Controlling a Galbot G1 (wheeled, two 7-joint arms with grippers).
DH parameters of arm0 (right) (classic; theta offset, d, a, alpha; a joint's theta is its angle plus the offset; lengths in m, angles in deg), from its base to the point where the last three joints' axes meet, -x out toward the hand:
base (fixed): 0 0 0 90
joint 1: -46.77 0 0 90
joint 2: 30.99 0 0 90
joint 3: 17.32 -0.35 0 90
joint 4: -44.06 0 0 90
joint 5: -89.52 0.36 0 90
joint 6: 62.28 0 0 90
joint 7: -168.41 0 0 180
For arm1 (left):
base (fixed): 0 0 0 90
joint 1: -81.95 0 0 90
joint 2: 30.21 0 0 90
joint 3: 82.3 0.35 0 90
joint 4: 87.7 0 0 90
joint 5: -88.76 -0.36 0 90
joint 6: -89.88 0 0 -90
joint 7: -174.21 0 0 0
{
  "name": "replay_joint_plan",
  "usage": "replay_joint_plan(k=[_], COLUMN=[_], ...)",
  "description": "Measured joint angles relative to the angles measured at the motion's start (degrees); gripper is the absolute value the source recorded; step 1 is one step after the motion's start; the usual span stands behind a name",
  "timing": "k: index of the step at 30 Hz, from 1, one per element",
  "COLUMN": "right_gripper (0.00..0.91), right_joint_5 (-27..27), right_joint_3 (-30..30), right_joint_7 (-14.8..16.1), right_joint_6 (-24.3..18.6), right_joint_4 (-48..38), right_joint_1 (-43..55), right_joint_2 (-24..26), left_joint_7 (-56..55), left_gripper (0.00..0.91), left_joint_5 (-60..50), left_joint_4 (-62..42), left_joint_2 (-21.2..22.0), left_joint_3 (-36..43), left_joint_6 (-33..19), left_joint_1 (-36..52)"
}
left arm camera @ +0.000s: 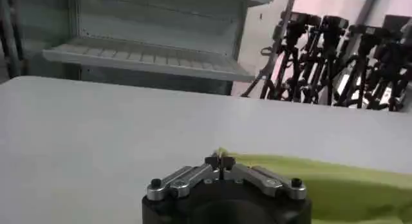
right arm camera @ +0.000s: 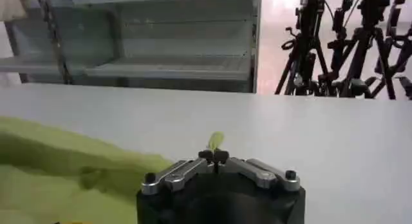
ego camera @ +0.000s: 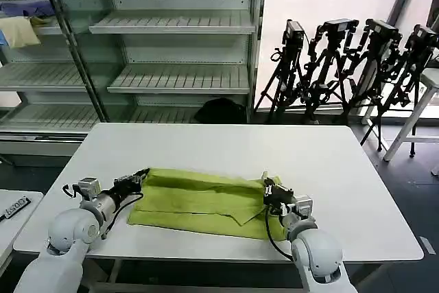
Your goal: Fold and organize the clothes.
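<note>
The lime yellow-green shirt [ego camera: 202, 202] lies partly folded in a long band on the white table [ego camera: 226, 145], near the front edge. My left gripper [ego camera: 143, 173] is shut on the shirt's left end, and the left wrist view shows its closed fingertips [left arm camera: 219, 161] pinching the green fabric [left arm camera: 335, 180]. At the shirt's right end my right gripper [ego camera: 265, 181] is shut on the cloth. In the right wrist view a small green tip [right arm camera: 215, 140] sticks out above the closed right gripper [right arm camera: 214, 156], and the rest of the shirt [right arm camera: 71, 174] spreads beside it.
Metal shelving [ego camera: 171, 46] stands behind the table, with a pale yellow cloth [ego camera: 19, 31] on a left shelf. Several black tripods [ego camera: 350, 60] stand at the back right. A dark bag [ego camera: 221, 110] lies on the bottom shelf. The table's far half is bare.
</note>
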Motion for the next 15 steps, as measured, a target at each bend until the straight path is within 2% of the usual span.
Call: replay_joint_plan(k=[15], right_gripper=[0.0], right_joint_5=[-0.15], right_joint_3=[-0.16], right_joint_7=[0.58], right_joint_6=[-0.02], right_joint_4=[3.89], right_joint_1=[-4.35], right_joint_2=[0.23], left_joint_7=[0.88], left_gripper=[0.02], left_joint_5=[-3.36], left_joint_4=[3.27], left_joint_2=[-0.96], left_joint_3=[-1.08], left_joint_6=[0.07], left_joint_1=[-4.58])
